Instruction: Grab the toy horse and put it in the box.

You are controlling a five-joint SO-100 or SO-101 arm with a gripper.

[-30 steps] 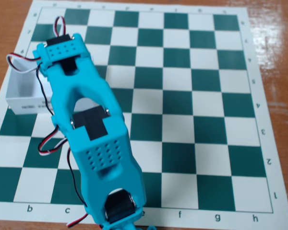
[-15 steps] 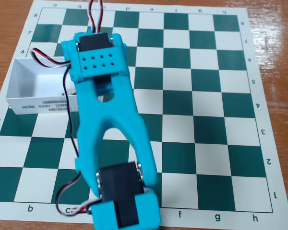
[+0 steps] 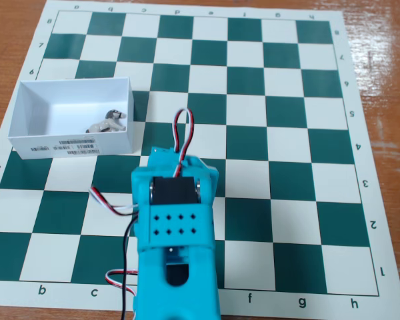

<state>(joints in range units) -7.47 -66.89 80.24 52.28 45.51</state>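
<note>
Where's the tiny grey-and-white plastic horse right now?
In the fixed view, the grey-and-white toy horse lies inside the white cardboard box at upper left, near its right end wall.

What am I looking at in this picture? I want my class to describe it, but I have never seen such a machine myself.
This is one picture from a fixed camera looking down on a wooden table. The turquoise thing at the bottom is a small robot arm with black motors and red, white and black wires. Its gripper, the two-finger claw, cannot be seen here, so nothing shows it holding anything. On the table lies a green-and-white chessboard mat. At its left edge stands a low white cardboard box with a barcode label on its near side. Inside the box, near its right end, lies a tiny grey-and-white toy horse.
</note>
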